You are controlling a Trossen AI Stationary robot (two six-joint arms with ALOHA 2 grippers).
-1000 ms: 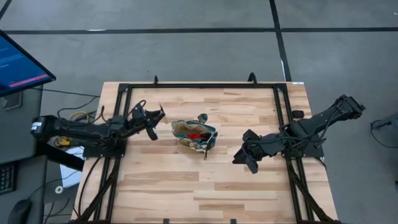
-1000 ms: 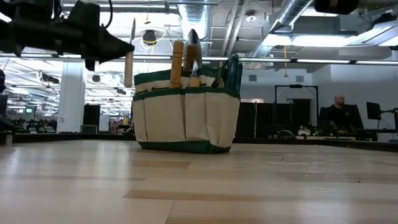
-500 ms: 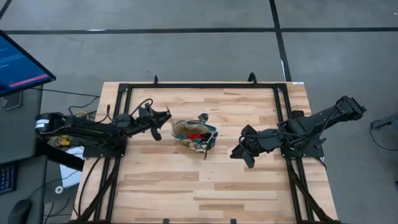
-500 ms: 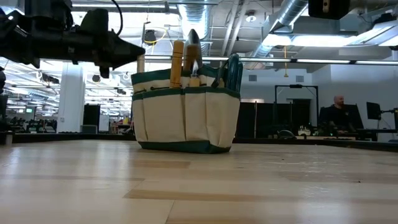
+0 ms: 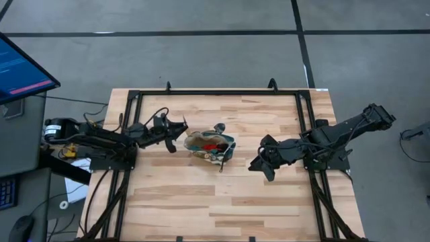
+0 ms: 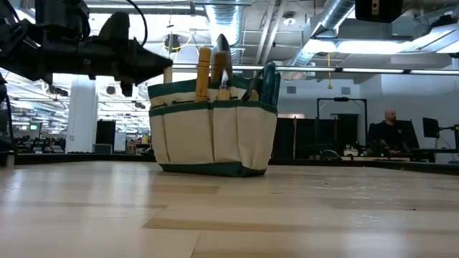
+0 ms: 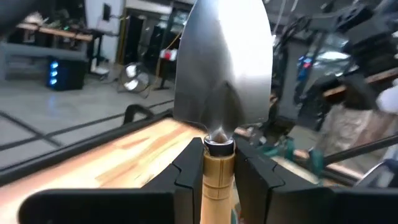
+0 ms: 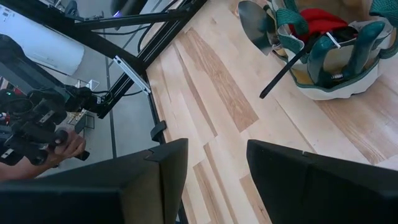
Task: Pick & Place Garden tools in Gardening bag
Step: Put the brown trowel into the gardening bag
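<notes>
Left wrist view is showing the left gripper [image 7: 219,171] pinching a stiff silver-bladed, wooden-handled trowel [image 7: 222,68] at its neck, beside the soft beige-and-green fabric bag [image 5: 209,146]. I think it is light but top-heavy. The right gripper [image 8: 214,171] is waiting spread, empty.

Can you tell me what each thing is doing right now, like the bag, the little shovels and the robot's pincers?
Gardening bag: upright on the table, open at the top, tools poking out.
Red glove: inside the bag.
Trowel: held by its wooden handle, blade up, at the bag's edge.
Left pincer: shut on the trowel.
Right pincer: open, empty, waiting away from the bag.
</notes>
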